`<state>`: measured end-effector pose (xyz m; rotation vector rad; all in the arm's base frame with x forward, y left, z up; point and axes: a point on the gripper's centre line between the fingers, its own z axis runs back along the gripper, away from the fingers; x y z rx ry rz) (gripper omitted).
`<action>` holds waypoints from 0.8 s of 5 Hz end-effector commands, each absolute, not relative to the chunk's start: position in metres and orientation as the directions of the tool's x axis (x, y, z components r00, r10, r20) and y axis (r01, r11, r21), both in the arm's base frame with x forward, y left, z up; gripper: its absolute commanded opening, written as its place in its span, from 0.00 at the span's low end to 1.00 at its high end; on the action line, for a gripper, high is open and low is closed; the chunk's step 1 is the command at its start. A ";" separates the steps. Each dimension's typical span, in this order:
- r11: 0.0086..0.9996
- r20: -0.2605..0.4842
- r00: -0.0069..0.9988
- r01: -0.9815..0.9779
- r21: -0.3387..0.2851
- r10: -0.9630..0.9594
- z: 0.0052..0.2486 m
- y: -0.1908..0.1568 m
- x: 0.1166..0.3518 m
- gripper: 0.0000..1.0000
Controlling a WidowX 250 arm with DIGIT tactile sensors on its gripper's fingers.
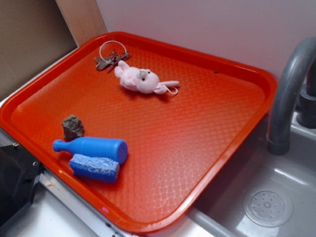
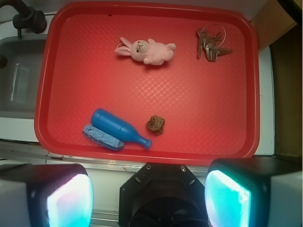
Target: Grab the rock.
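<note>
Rock (image 2: pixel 155 124) lies on the tray (image 2: pixel 208 123), well ahead of the spread, empty pincer (image 2: pixel 149 198).

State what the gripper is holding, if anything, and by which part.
Nothing is held. The gripper is open and above the tray's near edge; the rock lies untouched on the tray.

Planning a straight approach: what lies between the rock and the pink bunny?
Nothing: only bare tray separates the rock from the bunny. The wrist view shows it best.
</note>
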<state>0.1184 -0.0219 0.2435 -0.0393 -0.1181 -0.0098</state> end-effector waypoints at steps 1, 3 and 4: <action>0.999 0.118 0.993 0.012 -0.039 -0.007 0.244 -0.022 0.118 1.00; 0.920 0.119 0.914 -0.375 -0.110 0.387 0.201 -0.025 0.142 1.00; 0.885 0.142 0.874 -0.452 -0.111 0.464 0.180 -0.026 0.142 1.00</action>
